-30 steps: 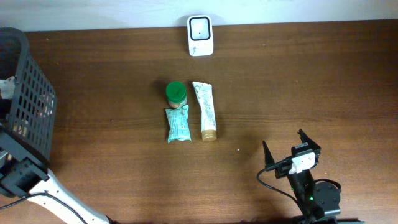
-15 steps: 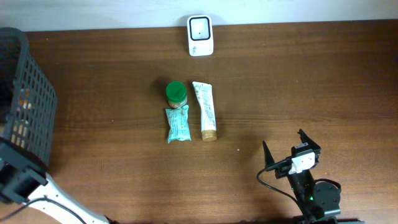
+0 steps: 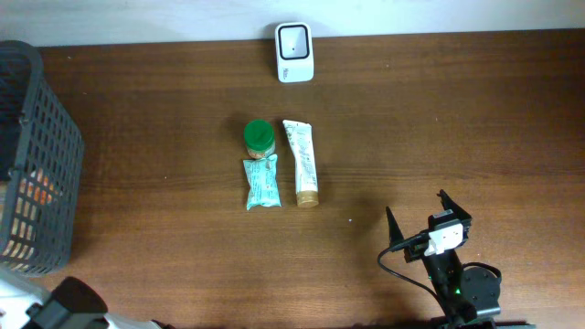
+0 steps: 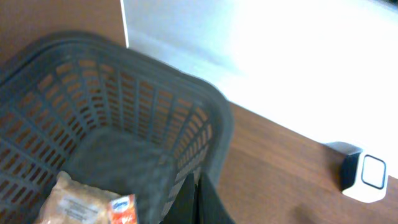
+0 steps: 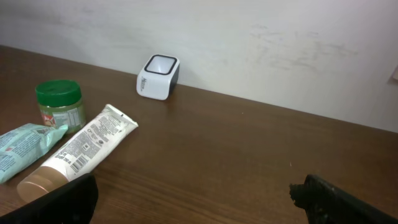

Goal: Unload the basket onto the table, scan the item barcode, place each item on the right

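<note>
Overhead, the barcode scanner point(image 3: 293, 40) sits at the far edge of the tabletop point(image 3: 457, 119). Three items lie bunched nearer than it: a green-lidded jar point(image 3: 259, 137), a teal packet point(image 3: 261, 183) touching the jar, and a white tube point(image 3: 302, 163) just beside both. The right hand point(image 3: 420, 219), well apart from the scanner toward the near edge, is spread wide and holds nothing. Because the items lie so close, a reach for the tube could knock the jar or drag the packet.

From the left wrist, the left hand point(image 4: 196, 199) is pinched together with nothing seen between its fingers. It is high above the rim of the black basket point(image 4: 93, 106), far to the left of the scanner, and a packaged snack point(image 4: 87, 202) lies inside. A careless descent could catch that rim and tip the basket.

From the right wrist, the tube's barcode faces up. I judge that a grip covering it, or a poor tilt toward the scanner window, would spoil the read.
</note>
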`<state>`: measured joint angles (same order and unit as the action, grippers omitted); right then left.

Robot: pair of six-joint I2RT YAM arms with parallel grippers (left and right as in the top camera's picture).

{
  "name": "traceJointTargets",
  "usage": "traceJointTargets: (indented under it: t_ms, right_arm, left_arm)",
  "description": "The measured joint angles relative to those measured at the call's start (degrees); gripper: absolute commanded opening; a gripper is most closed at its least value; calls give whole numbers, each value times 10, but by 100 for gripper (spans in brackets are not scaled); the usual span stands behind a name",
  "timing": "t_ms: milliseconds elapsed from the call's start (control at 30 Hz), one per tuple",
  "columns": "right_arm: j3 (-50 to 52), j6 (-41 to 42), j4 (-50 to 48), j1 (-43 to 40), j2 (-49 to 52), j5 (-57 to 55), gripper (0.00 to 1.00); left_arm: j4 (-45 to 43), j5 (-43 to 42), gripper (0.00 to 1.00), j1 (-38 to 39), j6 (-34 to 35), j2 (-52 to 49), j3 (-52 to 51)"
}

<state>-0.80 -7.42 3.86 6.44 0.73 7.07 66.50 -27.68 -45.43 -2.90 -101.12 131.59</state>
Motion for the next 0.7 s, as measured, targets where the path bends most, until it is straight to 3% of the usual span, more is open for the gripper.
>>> traceJointTargets:
  t_ms: [33, 100, 167, 500, 600, 700]
  right_arm:
    - [0, 0, 0, 0, 0, 0, 98]
    - [0, 0, 0, 0, 0, 0, 98]
    - [0, 0, 0, 0, 0, 0, 98]
    - [0, 0, 0, 0, 0, 0, 98]
    - [0, 0, 0, 0, 0, 0, 99]
    - [0, 0, 0, 0, 0, 0, 98]
  left_arm:
    - [0, 0, 18, 1, 1, 6, 0]
    - [4, 5, 45, 2, 6, 10, 0]
    - [12, 21, 54, 3, 8, 9, -2]
    - [5, 143, 61, 2, 47, -52, -113]
    - [-7, 162, 68, -5, 56, -82, -145]
    - [-17, 172, 64, -17, 58, -102, -157]
